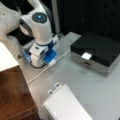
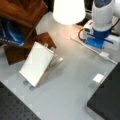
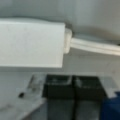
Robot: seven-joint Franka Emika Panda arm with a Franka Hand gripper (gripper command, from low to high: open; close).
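Wrist view: hand (image 3: 74,87), dark blocky fingers together, below smooth white rectangular plug (image 3: 31,45).

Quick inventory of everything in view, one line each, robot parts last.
Plug block: 1, white, close above the gripper in the wrist view, by the arm's hand in a front view.
Cable: 1, white, runs from the block across the table.
Box: 1, black lid, silver sides, a front view's right.
Pad: 1, white, propped on a stand.
Wood pieces: brown, a front view's top left.
Lamp shade: 1, white.
Table: grey.
Arm: white and blue.
Gripper: dark fingers together.
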